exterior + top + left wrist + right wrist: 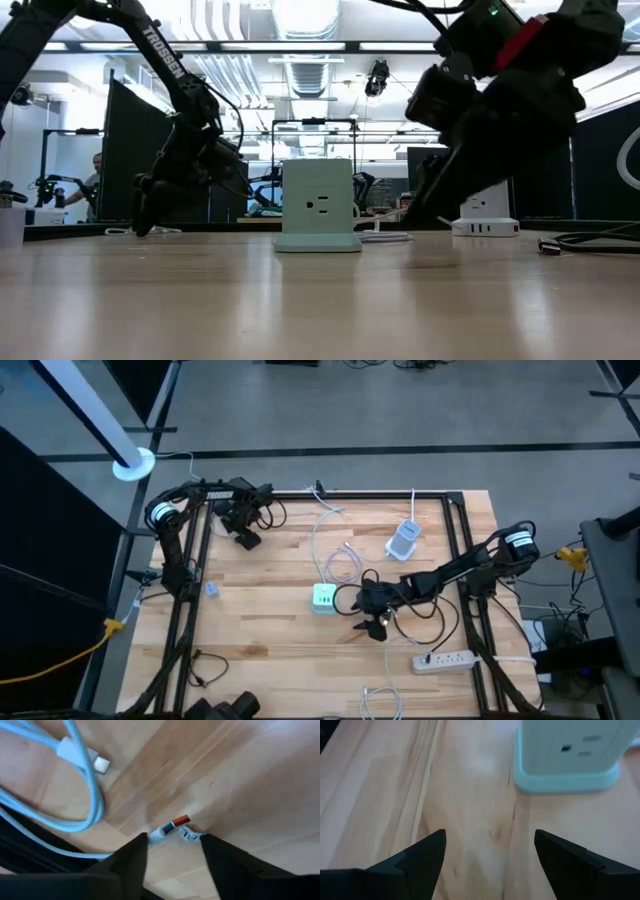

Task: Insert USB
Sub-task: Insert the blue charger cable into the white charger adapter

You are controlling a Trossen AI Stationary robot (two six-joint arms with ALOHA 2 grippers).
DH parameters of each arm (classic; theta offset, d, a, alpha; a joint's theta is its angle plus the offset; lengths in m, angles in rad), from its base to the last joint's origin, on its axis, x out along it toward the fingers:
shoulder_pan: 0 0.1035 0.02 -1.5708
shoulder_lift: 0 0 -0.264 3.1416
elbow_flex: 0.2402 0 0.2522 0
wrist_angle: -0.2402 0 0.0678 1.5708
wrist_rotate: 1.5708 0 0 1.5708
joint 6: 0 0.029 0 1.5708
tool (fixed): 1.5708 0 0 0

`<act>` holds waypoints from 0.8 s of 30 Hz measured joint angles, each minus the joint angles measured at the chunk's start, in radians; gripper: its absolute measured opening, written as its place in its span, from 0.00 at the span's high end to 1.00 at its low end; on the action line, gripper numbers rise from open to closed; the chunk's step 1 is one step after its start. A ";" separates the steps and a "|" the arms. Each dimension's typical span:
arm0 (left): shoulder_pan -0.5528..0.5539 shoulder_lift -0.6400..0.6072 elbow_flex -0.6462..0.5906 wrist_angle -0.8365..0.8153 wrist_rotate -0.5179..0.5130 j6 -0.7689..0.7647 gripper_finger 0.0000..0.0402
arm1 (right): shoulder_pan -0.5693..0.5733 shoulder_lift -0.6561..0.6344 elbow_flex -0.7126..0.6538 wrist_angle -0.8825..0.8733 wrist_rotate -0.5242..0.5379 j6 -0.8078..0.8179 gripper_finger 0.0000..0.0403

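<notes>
While no plug is seated in the green power cube (324,598), I judge insertion not begun: my right pincer (489,851) hovers beside it, open, empty. My left pincer (172,847), well apart, straddles the USB plug (172,826), open, ungripped.

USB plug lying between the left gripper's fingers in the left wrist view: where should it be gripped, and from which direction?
Probably grip the USB plug across its pale body behind the orange-tipped metal end, coming straight down from above. It lies flat on the table, so only its two long sides are free, and the left gripper already straddles it, open.
</notes>
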 joint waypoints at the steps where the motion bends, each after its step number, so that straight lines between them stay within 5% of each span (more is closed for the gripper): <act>1: -0.003 -0.004 -0.002 0.005 0.017 0.004 0.65 | -0.006 -0.007 0.002 0.000 0.000 -0.011 0.29; 6: -0.039 -0.036 -0.004 0.084 0.127 0.004 0.96 | -0.032 -0.055 0.003 -0.006 0.001 -0.036 0.32; 14: -0.226 -0.244 -0.057 0.499 0.431 -0.026 1.00 | -0.053 -0.138 0.003 -0.048 0.120 -0.153 0.37; 19: -0.401 -0.402 -0.142 0.876 0.448 -0.102 1.00 | -0.059 -0.153 0.002 0.034 0.298 -0.275 0.40; 24: -0.548 -0.497 -0.243 1.231 0.419 -0.166 1.00 | -0.087 -0.144 0.002 0.145 0.340 -0.362 0.44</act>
